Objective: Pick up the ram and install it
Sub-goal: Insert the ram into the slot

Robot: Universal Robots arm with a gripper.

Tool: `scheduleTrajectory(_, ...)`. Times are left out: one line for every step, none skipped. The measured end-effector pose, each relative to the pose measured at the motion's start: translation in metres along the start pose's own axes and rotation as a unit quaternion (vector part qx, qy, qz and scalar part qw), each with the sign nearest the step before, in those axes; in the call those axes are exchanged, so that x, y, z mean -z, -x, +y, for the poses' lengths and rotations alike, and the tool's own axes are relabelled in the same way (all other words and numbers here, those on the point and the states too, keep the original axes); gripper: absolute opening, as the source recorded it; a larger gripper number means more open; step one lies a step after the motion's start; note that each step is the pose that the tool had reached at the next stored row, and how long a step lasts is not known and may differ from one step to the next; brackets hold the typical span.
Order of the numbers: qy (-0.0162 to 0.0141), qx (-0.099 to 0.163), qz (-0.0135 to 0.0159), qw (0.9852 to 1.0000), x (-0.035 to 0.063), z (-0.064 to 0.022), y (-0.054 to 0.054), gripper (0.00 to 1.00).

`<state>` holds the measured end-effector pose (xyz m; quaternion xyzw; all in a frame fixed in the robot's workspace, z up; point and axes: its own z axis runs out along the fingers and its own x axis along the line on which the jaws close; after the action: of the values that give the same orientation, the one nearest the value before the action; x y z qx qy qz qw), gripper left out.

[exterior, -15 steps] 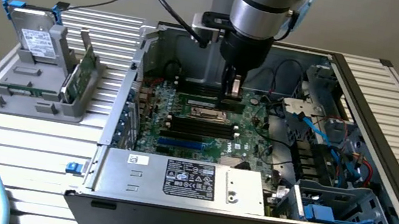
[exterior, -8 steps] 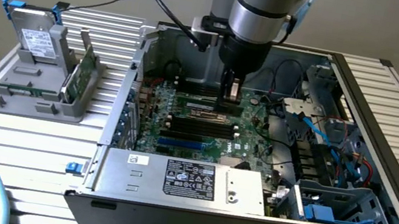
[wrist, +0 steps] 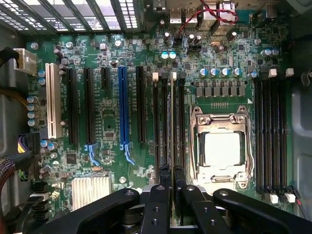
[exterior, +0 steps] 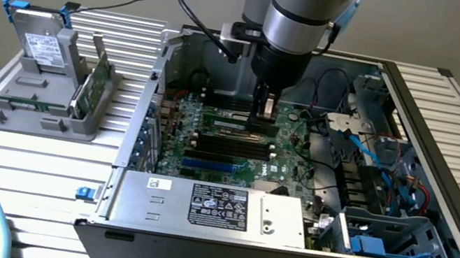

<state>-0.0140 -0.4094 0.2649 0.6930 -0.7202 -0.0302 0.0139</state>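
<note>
Pinching the ram [wrist: 170,117] edge-on in a nearly closed gripper [wrist: 170,171], holding it along the memory slots [wrist: 158,122] just beside the CPU socket [wrist: 222,146]. Likely risking a skewed seating — tilting off the slot, jamming on its edge, bending contacts. Counting one ram, one gripper, one CPU socket, four black slots [wrist: 270,131] beyond it — one blue slot [wrist: 123,105].

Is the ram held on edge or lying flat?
On edge: the ram shows as a thin strip in the gripper, parallel to the slots. Seated or not: cannot tell.
</note>
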Motion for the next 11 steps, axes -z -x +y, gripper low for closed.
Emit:
scheduleTrajectory(0.0001,0.000,0.0005,1.0000,-0.0012,-0.0001,0.000,0.14)
scheduleTrajectory(0.0002,0.000,0.0011,1.0000,-0.0025,-0.0002,0.000,0.14)
scheduleTrajectory(0.0003,0.000,0.0017,1.0000,-0.0039,-0.0002,0.000,0.14)
scheduleTrajectory(0.0004,0.000,0.0025,1.0000,-0.0050,-0.0003,0.000,0.14)
scheduleTrajectory(0.0005,0.000,0.0035,1.0000,-0.0063,-0.0004,0.000,0.14)
scheduleTrajectory(0.0007,0.000,0.0042,1.0000,-0.0074,-0.0004,0.000,0.14)
scheduleTrajectory(0.0009,0.000,0.0052,1.0000,-0.0086,-0.0005,0.000,0.14)
scheduleTrajectory(0.0011,0.000,0.0062,1.0000,-0.0097,-0.0006,0.000,0.14)
scheduleTrajectory(0.0014,-0.001,0.0072,1.0000,-0.0108,-0.0006,0.000,0.14)
scheduleTrajectory(0.0016,-0.001,0.0084,1.0000,-0.0117,-0.0007,0.000,0.14)
scheduleTrajectory(0.0019,-0.001,0.0094,1.0000,-0.0126,-0.0008,0.000,0.14)
